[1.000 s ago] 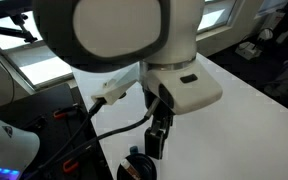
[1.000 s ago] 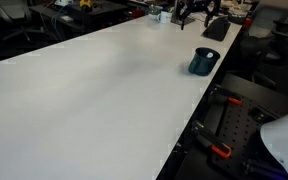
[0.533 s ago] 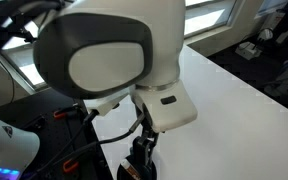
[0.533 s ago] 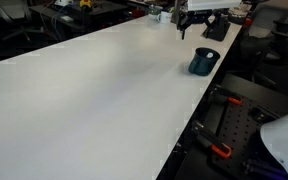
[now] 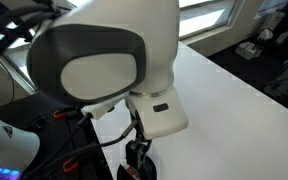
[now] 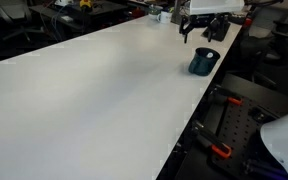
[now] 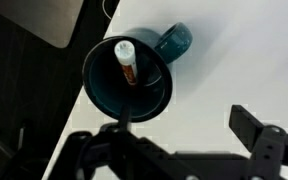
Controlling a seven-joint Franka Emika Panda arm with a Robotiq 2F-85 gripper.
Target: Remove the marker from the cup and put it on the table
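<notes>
In the wrist view a dark teal cup (image 7: 96, 85) with a handle stands near the white table's (image 7: 239, 60) edge. The marker (image 7: 129, 68), reddish with a white end, stands inside it, leaning on the inner wall. My gripper (image 7: 184, 135) is open and empty above the table, its fingers (image 7: 252, 125) wide apart, with the cup just off its left finger. In an exterior view the gripper (image 6: 197, 25) hovers just behind and above the cup (image 6: 203, 61). In an exterior view the arm hides most of the scene, and the gripper (image 5: 139, 150) hangs over the cup (image 5: 134, 170).
The cup stands close to the table's (image 6: 94, 90) edge; beyond it are dark floor, cables and red-handled clamps (image 6: 220, 152). Cluttered desks (image 6: 84, 8) stand at the far end. A dark panel (image 7: 34, 20) lies off the table in the wrist view.
The arm has swung over the table's edge toward the cup and lowered a little; the gripper now hangs nearly above the cup. The cup and marker have not moved.
</notes>
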